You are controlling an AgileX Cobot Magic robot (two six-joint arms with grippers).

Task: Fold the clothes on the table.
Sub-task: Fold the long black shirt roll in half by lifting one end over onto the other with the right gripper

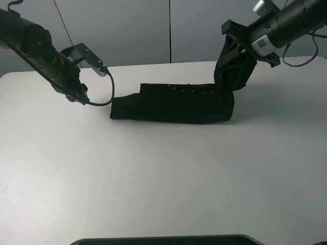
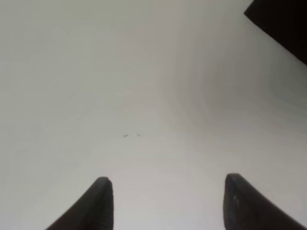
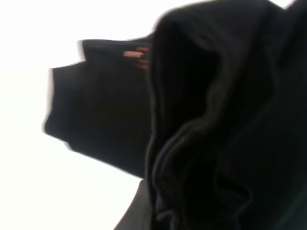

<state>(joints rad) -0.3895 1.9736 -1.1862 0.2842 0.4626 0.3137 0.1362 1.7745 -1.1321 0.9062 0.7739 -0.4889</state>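
**Folding stage, three views.** One black T-shirt lay on the white surface, folded into a long narrow band that ran left to right across the far half of the surface in the high view. The band's left end and middle lay flat, and a row of small red marks showed along its far edge. Its right end was lifted clear of the surface and hung in a bunched, creased mass from the right hand. That hand was clamped on the cloth, its fingertips hidden by the fabric. In the right wrist view the gathered T-shirt filled most of the picture, with the flat part of the band beyond it. The red marks appeared there as a short line, too blurred to read. The left hand was over bare surface just beside the band's left end and apart from it; whether it touched the surface could not be told. In the left wrist view its two dark fingers stood well apart with only white surface between them, and one corner of the T-shirt showed at the picture's edge. One black cable looped beside the left hand. Count: one garment and two hands, one parted and empty, one gripping cloth.
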